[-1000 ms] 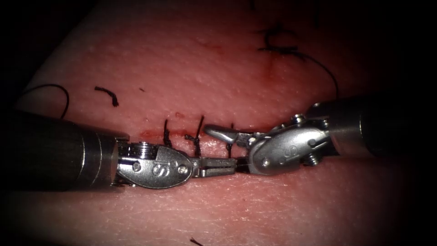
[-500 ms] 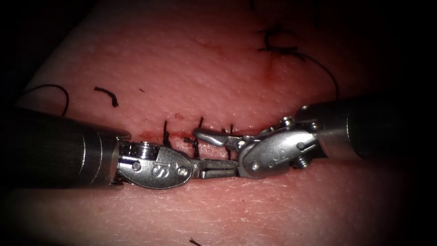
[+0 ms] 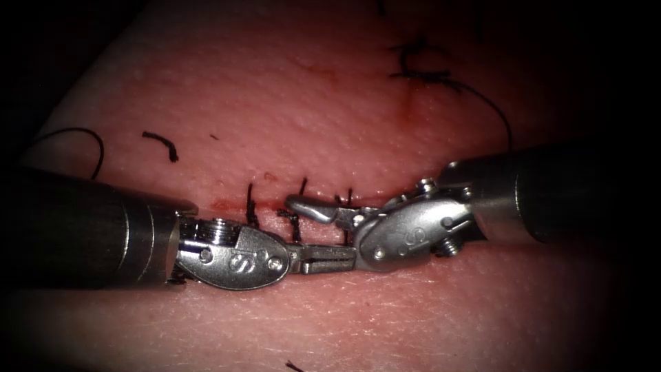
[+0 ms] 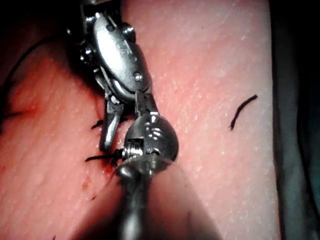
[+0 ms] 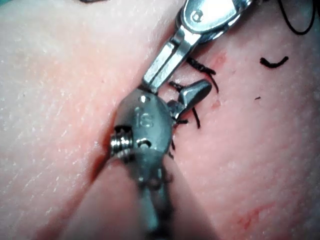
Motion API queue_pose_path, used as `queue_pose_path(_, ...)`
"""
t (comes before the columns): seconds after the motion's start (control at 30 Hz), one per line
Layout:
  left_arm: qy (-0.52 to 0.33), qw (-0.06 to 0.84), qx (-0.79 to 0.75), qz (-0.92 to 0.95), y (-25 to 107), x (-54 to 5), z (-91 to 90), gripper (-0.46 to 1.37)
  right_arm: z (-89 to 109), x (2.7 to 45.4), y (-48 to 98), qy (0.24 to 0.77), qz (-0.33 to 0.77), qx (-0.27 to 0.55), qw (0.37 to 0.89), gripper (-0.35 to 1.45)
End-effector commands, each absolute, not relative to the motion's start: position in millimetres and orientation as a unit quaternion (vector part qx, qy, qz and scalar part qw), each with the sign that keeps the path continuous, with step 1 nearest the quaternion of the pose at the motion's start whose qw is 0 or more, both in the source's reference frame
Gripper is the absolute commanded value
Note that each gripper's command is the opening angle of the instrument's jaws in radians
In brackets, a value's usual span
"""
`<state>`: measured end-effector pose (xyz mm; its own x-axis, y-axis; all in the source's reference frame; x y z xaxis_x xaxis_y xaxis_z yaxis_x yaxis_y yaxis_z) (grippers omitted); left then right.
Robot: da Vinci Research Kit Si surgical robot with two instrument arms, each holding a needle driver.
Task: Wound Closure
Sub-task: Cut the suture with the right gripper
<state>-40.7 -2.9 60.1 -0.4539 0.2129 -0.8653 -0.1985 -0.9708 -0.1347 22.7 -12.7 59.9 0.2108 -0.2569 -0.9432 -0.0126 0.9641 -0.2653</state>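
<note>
The cut [image 3: 272,205] was seen running across the tissue [image 3: 330,103], and both tools were met at it. The jaws of the left tool [image 3: 344,256] were pressed together, laid flat just below the cut, with their tip touching the body of the right tool; whether any thread was pinched in them could not be told. The jaws of the right tool [image 3: 313,217] were judged to be spread: one jaw was lifted over the cut, the other was hidden behind the left tool. Nothing was seen held in them. Where the needle lay could not be told.

Short dark stitches [image 3: 251,203] were standing across the cut, beside a little red fluid [image 3: 224,204]. A long thread [image 3: 496,114] and a cut end of thread [image 3: 162,141] were lying farther away.

The thread was judged thin, limp and slippery, best pinched away from the knots. The tissue was judged soft and easily torn.
</note>
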Motion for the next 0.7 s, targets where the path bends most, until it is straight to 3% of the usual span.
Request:
queue_pose_path(0.03,-0.008,0.120,-0.509,0.853,-2.9,-40.7,60.1,-0.35,59.9,22.6,-12.7,0.624,-0.079,-0.109,0.770,0.47)
queue_pose_path(0.07,-0.008,0.120,-0.509,0.853,-2.9,-40.7,60.1,-0.35,59.9,22.6,-12.7,0.624,-0.079,-0.108,0.770,0.44)
queue_pose_path(0.1,-0.008,0.120,-0.509,0.853,-3.0,-40.7,60.2,-0.35,59.9,22.6,-12.7,0.625,-0.079,-0.109,0.769,0.27)
queue_pose_path(0.17,-0.008,0.119,-0.509,0.852,-3.0,-40.7,60.2,-0.35,59.9,22.4,-12.7,0.629,-0.077,-0.114,0.765,-0.29)
queue_pose_path(0.2,-0.008,0.119,-0.509,0.852,-3.0,-40.7,60.2,-0.35,59.9,22.3,-12.7,0.631,-0.077,-0.115,0.763,-0.35)
queue_pose_path(0.7,-0.007,0.117,-0.509,0.852,-3.5,-40.5,60.3,-0.35,59.7,21.4,-12.1,0.636,-0.085,-0.125,0.756,-0.35)
